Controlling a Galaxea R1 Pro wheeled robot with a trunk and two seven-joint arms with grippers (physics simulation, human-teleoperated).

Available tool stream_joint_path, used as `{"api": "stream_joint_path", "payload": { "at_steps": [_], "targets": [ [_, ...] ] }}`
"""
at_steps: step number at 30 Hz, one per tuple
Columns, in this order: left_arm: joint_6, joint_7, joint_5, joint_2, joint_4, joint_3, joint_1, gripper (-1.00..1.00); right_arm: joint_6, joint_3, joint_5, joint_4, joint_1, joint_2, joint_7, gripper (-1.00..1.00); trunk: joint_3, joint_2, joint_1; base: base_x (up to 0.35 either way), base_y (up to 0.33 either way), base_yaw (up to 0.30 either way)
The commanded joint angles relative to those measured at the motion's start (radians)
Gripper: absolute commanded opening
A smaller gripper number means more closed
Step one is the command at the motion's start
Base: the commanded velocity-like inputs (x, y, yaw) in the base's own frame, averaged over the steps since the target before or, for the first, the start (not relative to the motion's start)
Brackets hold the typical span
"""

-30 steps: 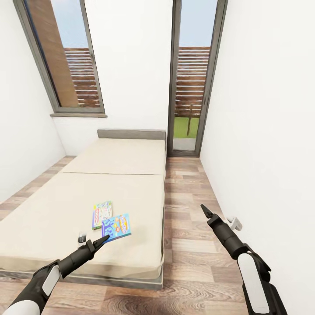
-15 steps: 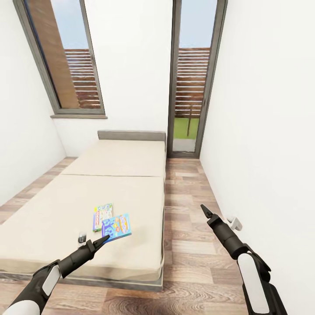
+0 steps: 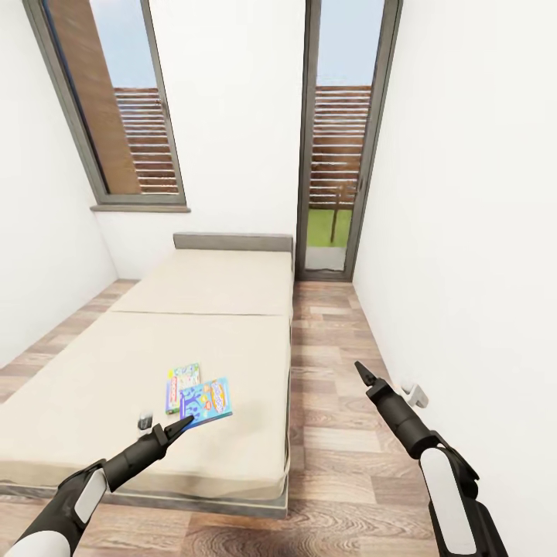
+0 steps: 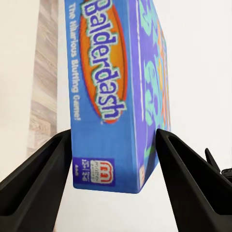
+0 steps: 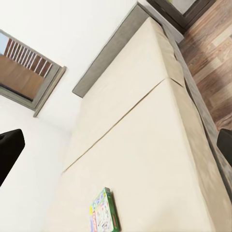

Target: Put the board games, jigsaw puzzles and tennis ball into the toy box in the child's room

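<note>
Two board games show on the cream bed [image 3: 201, 302]. The blue one, lettered Balderdash [image 3: 207, 401] [image 4: 116, 72], sits between the fingers of my left gripper [image 3: 186, 422] [image 4: 113, 134], which is shut on its near end, just over the mattress. The green-edged board game [image 3: 182, 383] [image 5: 102, 212] lies flat on the mattress right behind it, its corner under the blue box's edge. My right gripper [image 3: 360, 370] [image 5: 116, 145] hangs open over the wood floor to the right of the bed, holding nothing. The table, toy box, puzzles and tennis ball are out of view.
A strip of wood floor [image 3: 333, 371] runs between the bed's dark frame and the white right wall. A glass door [image 3: 336, 155] stands at the far end and a tall window [image 3: 116, 100] at the back left. A small white fitting [image 3: 416, 394] sticks out of my right wrist.
The whole picture has shifted a little: the bed and the green game sit slightly lower in view. Both arms and the blue game keep their places in the picture.
</note>
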Motion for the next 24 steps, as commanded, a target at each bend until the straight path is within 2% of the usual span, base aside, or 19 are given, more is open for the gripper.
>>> {"api": "stream_joint_path", "payload": {
  "at_steps": [1, 24],
  "targets": [
    [0.008, -0.002, 0.002, 0.000, 0.000, 0.001, -0.001, -1.00, 0.008, -0.003, -0.005, -0.001, -0.001, 0.001, 0.003, 1.00, 0.002, 0.007, -0.004, 0.000, 0.000, 0.000],
    [0.008, -0.002, 0.002, 0.000, 0.000, 0.001, -0.001, -1.00, 0.008, -0.003, -0.005, -0.001, -0.001, 0.003, 0.003, 1.00, 0.074, 0.168, -0.092, 0.000, 0.000, 0.000]
  ]
}}
